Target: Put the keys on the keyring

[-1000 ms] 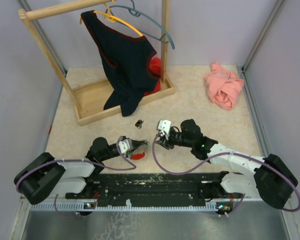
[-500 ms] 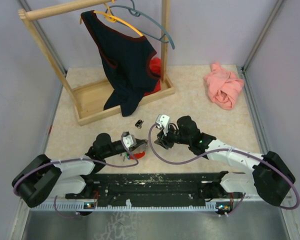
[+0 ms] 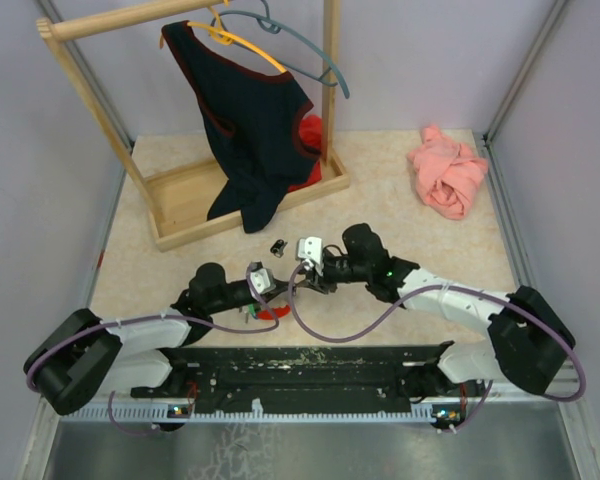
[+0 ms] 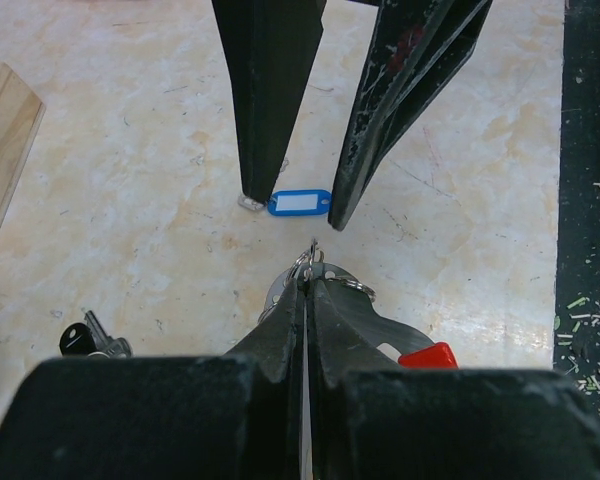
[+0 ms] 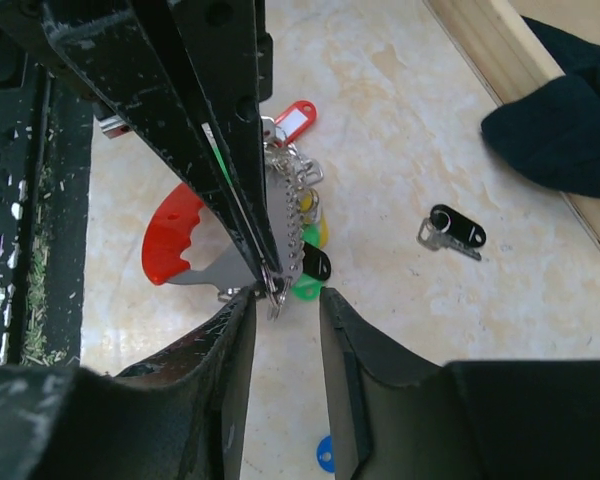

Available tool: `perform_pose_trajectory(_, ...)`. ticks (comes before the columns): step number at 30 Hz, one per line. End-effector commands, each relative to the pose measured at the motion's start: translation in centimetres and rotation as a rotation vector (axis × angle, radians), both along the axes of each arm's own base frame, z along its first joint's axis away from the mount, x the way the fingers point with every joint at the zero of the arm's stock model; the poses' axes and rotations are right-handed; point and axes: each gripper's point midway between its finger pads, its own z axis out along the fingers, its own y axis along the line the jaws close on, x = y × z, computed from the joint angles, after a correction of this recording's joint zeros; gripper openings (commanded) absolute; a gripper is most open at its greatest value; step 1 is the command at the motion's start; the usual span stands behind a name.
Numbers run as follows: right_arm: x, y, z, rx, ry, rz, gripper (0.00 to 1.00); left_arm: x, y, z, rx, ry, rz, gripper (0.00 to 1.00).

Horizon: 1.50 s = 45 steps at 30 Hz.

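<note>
well above the blue key (image 4: 300, 203) on the table (image 4: 130, 140), right gripper (image 5: 285, 298) nears the keyring with fingers spread, grasping nothing. left gripper (image 4: 308, 283) clenched on the keyring (image 4: 352, 286), a bunch of tagged keys (image 5: 300, 215) already on it. black key (image 5: 455, 231) lies loose on the far side. risks: blue key is flat and tiny, so closing fingers may skate it away or scrape the table; grippers are crowded, and a bump could twist the ring loose.

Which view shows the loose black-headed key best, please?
The right wrist view: there the black-headed key lies whole and unobstructed, with head and blade distinct. The left wrist view shows the key small at its lower-left edge, and the top view only as a dark speck.
</note>
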Motion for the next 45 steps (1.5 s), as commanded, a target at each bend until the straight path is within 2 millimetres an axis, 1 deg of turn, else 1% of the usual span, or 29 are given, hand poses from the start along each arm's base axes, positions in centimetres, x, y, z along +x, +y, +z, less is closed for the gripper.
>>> perform_pose_trajectory(1, -0.3, 2.4, 2.8, 0.058, -0.070, 0.123, 0.30, 0.1, -0.4, 1.4, -0.027, -0.026, -0.021, 0.01)
perform_pose_trajectory(3, -0.4, 2.5, 2.4, 0.045, -0.064, 0.139, 0.27, 0.0, -0.4, 1.3, -0.027, -0.023, -0.022, 0.01)
perform_pose_trajectory(8, -0.5, 2.4, 1.5, 0.011, -0.055, 0.148, 0.26, 0.0, -0.5, 1.4, -0.031, -0.024, -0.025, 0.01)
perform_pose_trajectory(13, -0.3, 1.8, 0.1, -0.044, -0.047, 0.131, 0.26, -0.1, -0.5, 1.5, -0.033, -0.023, -0.030, 0.01)
perform_pose_trajectory(16, -0.1, 1.8, -0.2, -0.049, -0.051, 0.126, 0.26, -0.1, -0.6, 1.5, -0.037, -0.024, -0.034, 0.01)
perform_pose_trajectory(19, 0.0, 2.0, -0.1, -0.042, -0.055, 0.129, 0.24, -0.3, -0.6, 1.6, -0.042, -0.025, -0.042, 0.01)
perform_pose_trajectory(21, 0.0, 2.1, 0.0, -0.035, -0.058, 0.132, 0.19, -0.4, -0.7, 1.6, -0.043, -0.025, -0.048, 0.01)
perform_pose_trajectory(24, 0.1, 2.3, 0.2, -0.024, -0.060, 0.135, 0.03, -0.5, -0.7, 1.6, -0.045, -0.026, -0.052, 0.01)
perform_pose_trajectory(25, 0.1, 2.4, 0.2, -0.023, -0.061, 0.136, 0.00, -0.5, -0.7, 1.6, -0.045, -0.026, -0.051, 0.01)
perform_pose_trajectory(28, 0.1, 2.4, 0.5, -0.010, -0.069, 0.134, 0.00, -0.4, -0.6, 1.7, -0.049, -0.028, -0.041, 0.01)
perform_pose_trajectory(34, -0.7, 2.8, 1.5, 0.047, -0.062, 0.160, 0.00, 0.0, -0.4, 1.6, -0.055, -0.025, -0.013, 0.09)
perform_pose_trajectory(38, -1.1, 3.1, 1.7, 0.070, -0.047, 0.182, 0.00, 0.4, -0.2, 1.6, -0.057, -0.023, 0.011, 0.12)
perform_pose_trajectory(45, -1.7, 3.2, 1.9, 0.088, -0.026, 0.205, 0.00, 0.8, -0.1, 1.5, -0.057, -0.015, 0.039, 0.12)
